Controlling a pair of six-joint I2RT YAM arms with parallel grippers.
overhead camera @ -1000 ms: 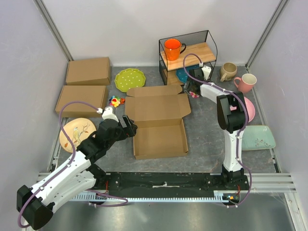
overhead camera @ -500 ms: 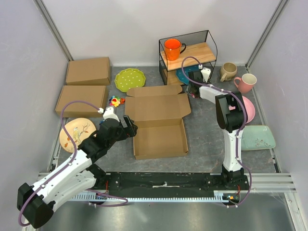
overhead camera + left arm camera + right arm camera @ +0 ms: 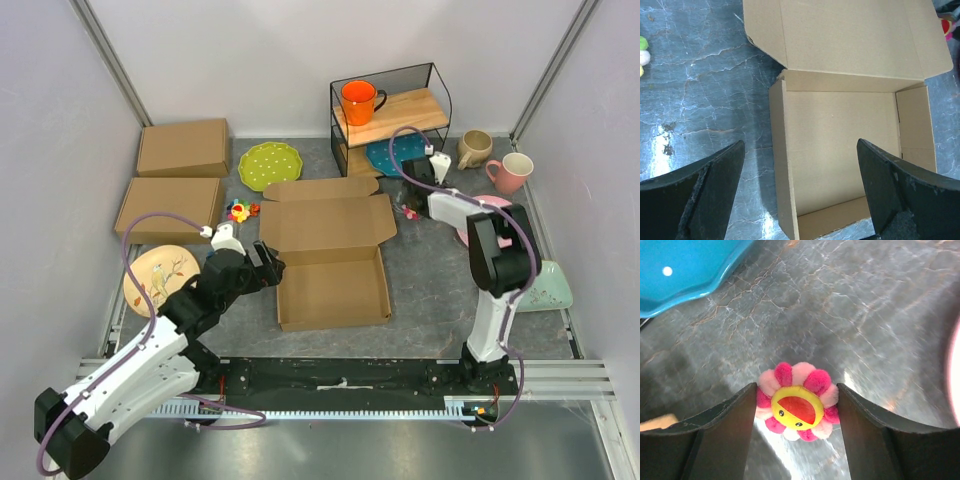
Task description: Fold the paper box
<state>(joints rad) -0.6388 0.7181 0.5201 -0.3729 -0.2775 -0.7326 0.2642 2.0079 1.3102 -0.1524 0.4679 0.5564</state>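
Note:
The paper box (image 3: 332, 285) is a brown cardboard mailer lying open in the middle of the table, its walls up and its lid (image 3: 325, 220) flat behind it. In the left wrist view the box (image 3: 840, 150) fills the centre. My left gripper (image 3: 268, 268) is open and empty beside the box's left wall; its jaws (image 3: 800, 145) straddle that wall. My right gripper (image 3: 410, 203) is behind the box's right corner. It is shut (image 3: 796, 387) on a pink and yellow flower plush (image 3: 797, 407), just above the table.
Two folded brown boxes (image 3: 183, 147) (image 3: 170, 208) lie at the left. A green plate (image 3: 270, 165), a small colourful toy (image 3: 239, 210) and a patterned plate (image 3: 160, 275) are nearby. A wire shelf (image 3: 436, 98) holds an orange mug and a blue plate (image 3: 685, 270). Mugs (image 3: 473, 148) (image 3: 512, 172), a pink plate (image 3: 515, 225) and a green tray (image 3: 545, 285) are on the right.
My right arm has swung to the right and a little nearer, away from the shelf, with the flower plush between its fingers. The left arm and the box have barely moved.

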